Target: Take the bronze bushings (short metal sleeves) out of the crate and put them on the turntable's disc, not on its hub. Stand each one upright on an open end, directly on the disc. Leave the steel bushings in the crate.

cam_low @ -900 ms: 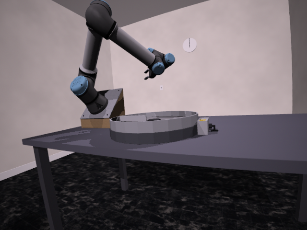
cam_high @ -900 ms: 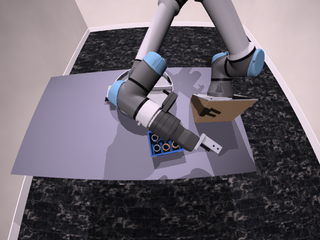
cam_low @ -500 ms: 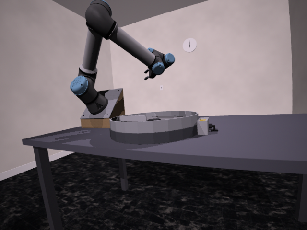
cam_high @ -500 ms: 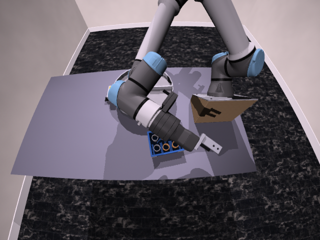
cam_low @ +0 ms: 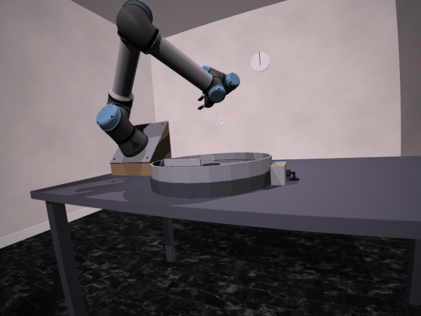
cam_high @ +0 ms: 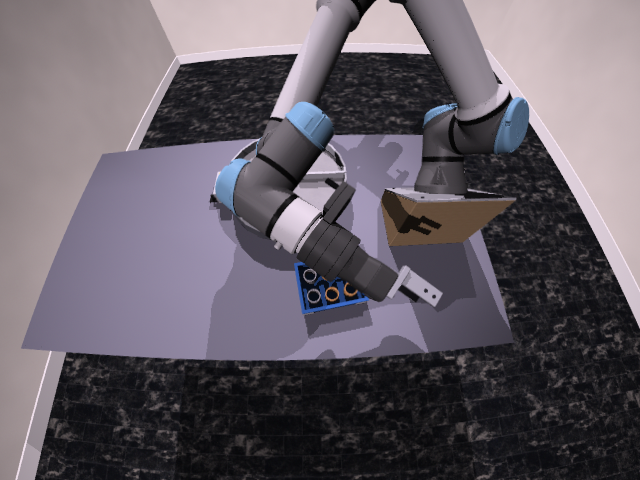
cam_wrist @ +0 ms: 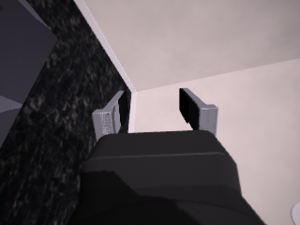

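High above the grey table top, the grey two-finger gripper hangs with its fingers spread wide and nothing between them; in the wrist view the 2 fingertips frame only the dark speckled floor and the pale wall corner. From the top camera the small blue crate sits on the table partly under the arm's dark wrist, and it shows 2 steel bushings on its left side and 2 bronze bushings beside them, all standing on end with their open tops up; the rest of the crate is hidden by the wrist. Behind the crate lies the round grey turntable, a wide low drum with a raised rim, its disc mostly covered by the arm from above. At the table's far side the arm rises from a tilted brown wedge-shaped pedestal.
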